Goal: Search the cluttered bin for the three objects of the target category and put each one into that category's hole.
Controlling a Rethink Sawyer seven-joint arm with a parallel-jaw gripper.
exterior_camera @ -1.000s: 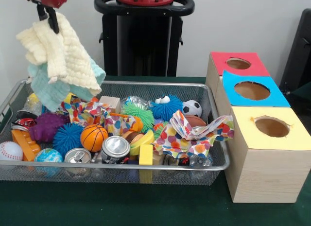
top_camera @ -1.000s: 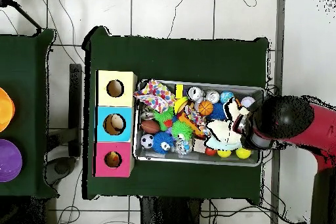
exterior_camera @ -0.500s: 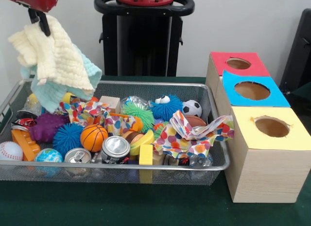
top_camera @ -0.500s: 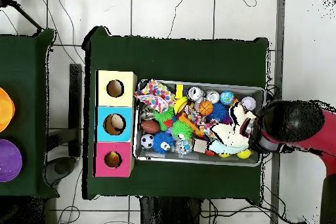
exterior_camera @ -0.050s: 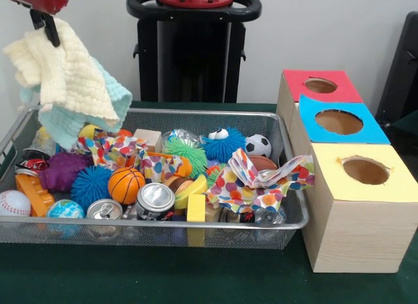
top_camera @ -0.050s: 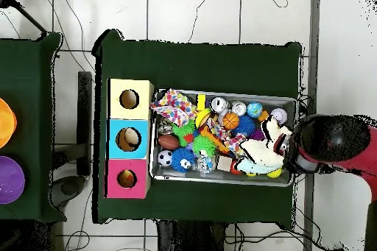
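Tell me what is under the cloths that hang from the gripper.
The cloths hang over the bin's corner. Below them a yellow ball and a spotted paper show. What lies behind the cloths is hidden.

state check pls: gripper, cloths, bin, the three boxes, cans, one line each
gripper: shut on cloths, raised above the bin's end.
cloths: cream and light blue, lifted, hanging, lower edge at the bin's rim.
bin: upright on the table, full of clutter.
red box: hole open, inside not visible.
blue box: hole open.
yellow box: hole open.
cans: lying in the bin by the near wall.
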